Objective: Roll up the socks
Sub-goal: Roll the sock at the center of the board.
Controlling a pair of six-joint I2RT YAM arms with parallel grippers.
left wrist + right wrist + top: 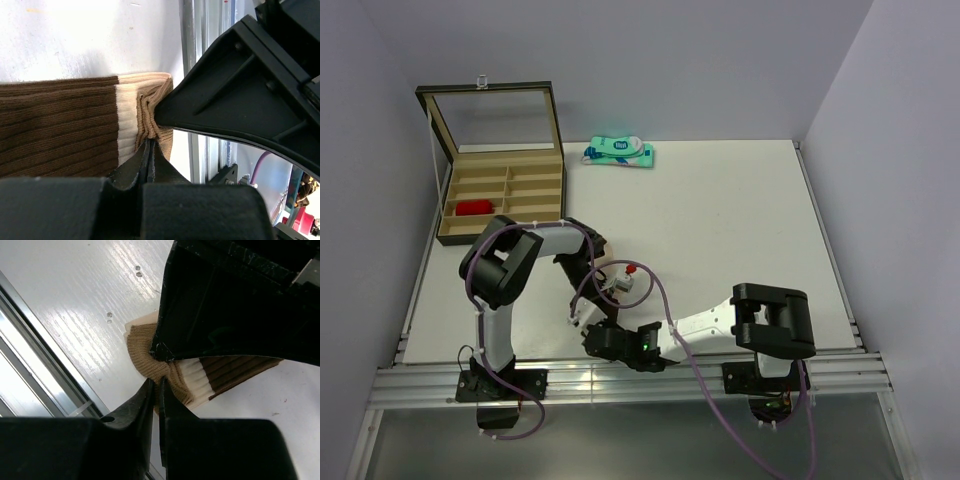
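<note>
The beige sock (60, 125) lies flat on the white table, with a dark brown ribbed body, a cream band and a tan cuff. My left gripper (150, 144) is shut on the bunched tan cuff. My right gripper (158, 384) is shut on the same cuff (150, 357) from the opposite side, so the two grippers meet tip to tip. From above, both grippers (582, 312) (597, 331) crowd together near the table's front edge and hide most of the beige sock (604, 268). The red sock (473, 208) lies in a compartment of the open box.
A wooden divider box (505, 195) with its glass lid raised stands at the back left. A teal-and-white flat packet (618, 152) lies at the back centre. The metal frame rail (620, 375) runs along the table's front edge, just beside the grippers.
</note>
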